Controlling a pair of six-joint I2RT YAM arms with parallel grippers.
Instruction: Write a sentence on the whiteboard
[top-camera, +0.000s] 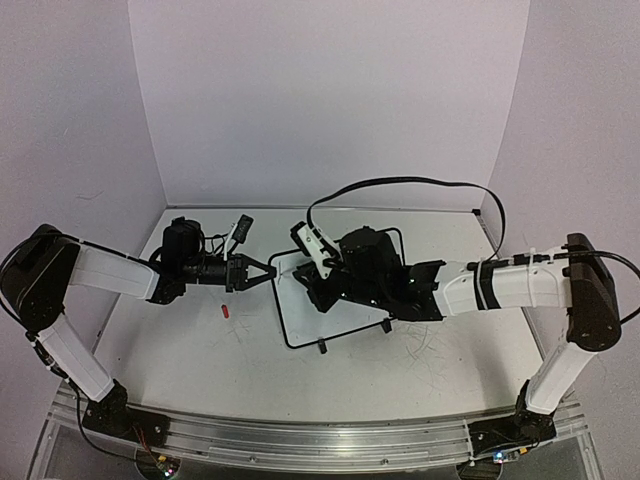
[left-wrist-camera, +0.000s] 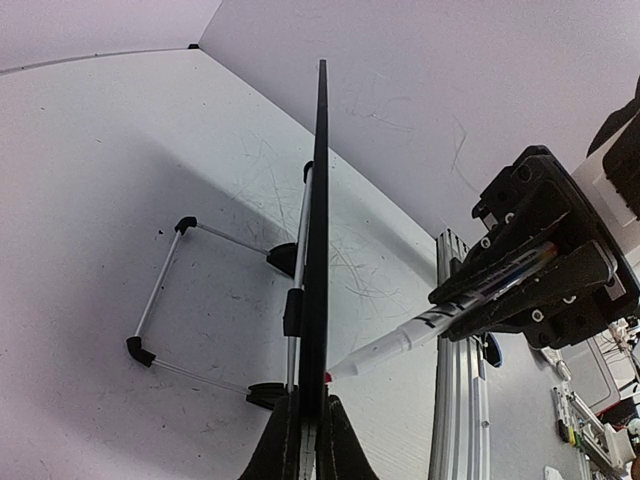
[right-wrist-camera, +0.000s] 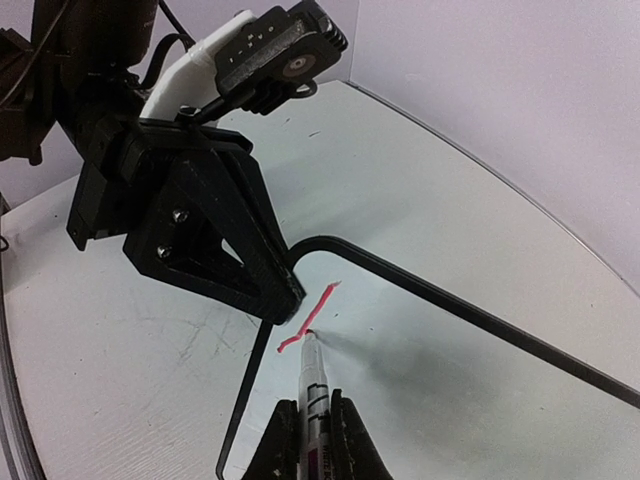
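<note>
The whiteboard (top-camera: 300, 312) stands tilted on its wire stand (left-wrist-camera: 160, 290) at the middle of the table. My left gripper (top-camera: 268, 272) is shut on its left edge, and in the left wrist view the black fingers (left-wrist-camera: 340, 440) pinch the frame (left-wrist-camera: 322, 200) edge-on. My right gripper (right-wrist-camera: 312, 402) is shut on a white marker (right-wrist-camera: 316, 375), whose red tip touches the board's glossy face (right-wrist-camera: 450, 390) near its upper left corner. One short slanted red stroke (right-wrist-camera: 318, 308) is the only writing I see. The marker (left-wrist-camera: 400, 345) meets the board just above my left fingers.
A small red cap (top-camera: 226, 310) lies on the table left of the board. A black cable (top-camera: 400, 182) loops above the right arm. White walls close in the back and sides. An aluminium rail (top-camera: 320, 445) runs along the near edge.
</note>
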